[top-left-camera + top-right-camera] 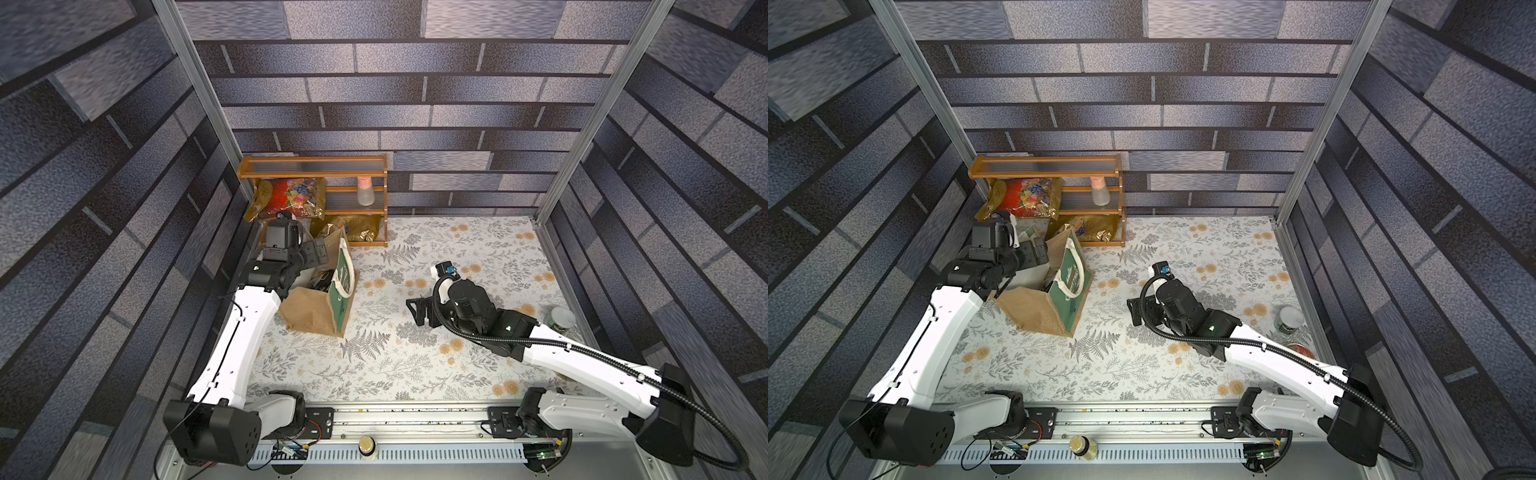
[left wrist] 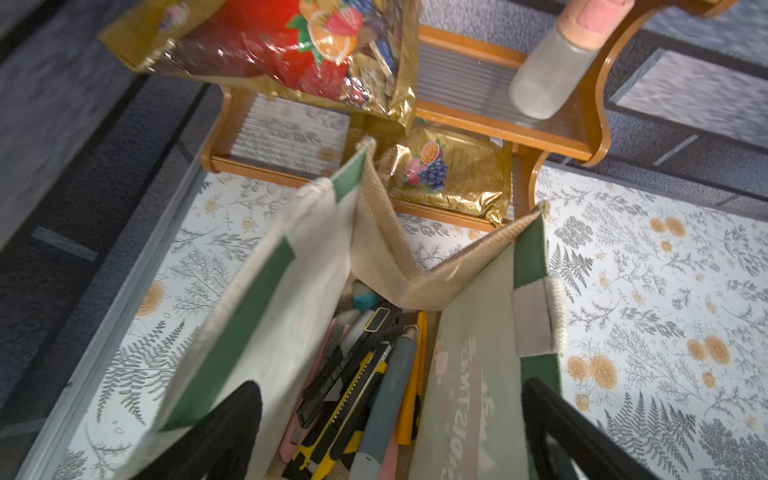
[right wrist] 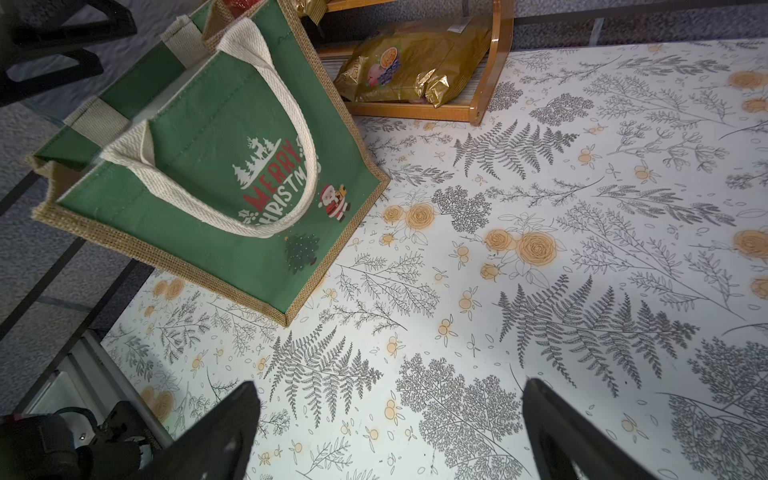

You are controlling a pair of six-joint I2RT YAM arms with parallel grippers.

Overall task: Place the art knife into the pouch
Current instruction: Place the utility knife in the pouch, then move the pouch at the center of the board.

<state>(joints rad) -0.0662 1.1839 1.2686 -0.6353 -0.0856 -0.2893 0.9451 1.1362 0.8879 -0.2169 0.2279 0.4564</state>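
Finding one, art knife (image 2: 338, 374): it lies inside the pouch (image 2: 291, 291), at the bottom, uppermost on a heap of other cutters (image 2: 390, 374). Its long axis runs along the pouch's length, slanted across the heap. The slider end points toward the end wall nearest the shelf (image 2: 498, 124), and the other end lies under my left pincer (image 2: 392, 388). The body is black and flat, with pale lettering too blurred to read.

Finding two, left pincer: my fingers (image 2: 224, 432) stand spread wide above the pouch's mouth, pinching nothing.

Finding three, right pincer (image 3: 392, 388): likewise spread, high over the floral cloth (image 3: 540, 208) and well apart from the pouch.

Finding four, pouch: it stands upright with its mouth open. The shelf-side end wall is folded inward, narrowing the mouth there, and a white handle hangs over the green front.

Finding five, margins: the metal rail (image 2: 124, 299) runs near one long side of the pouch. The shelf with a gold snack bag (image 2: 453, 174) stands just behind it. Bare cloth lies between the pouch and my right pincer, and a tin (image 1: 561, 318) sits at the far right edge
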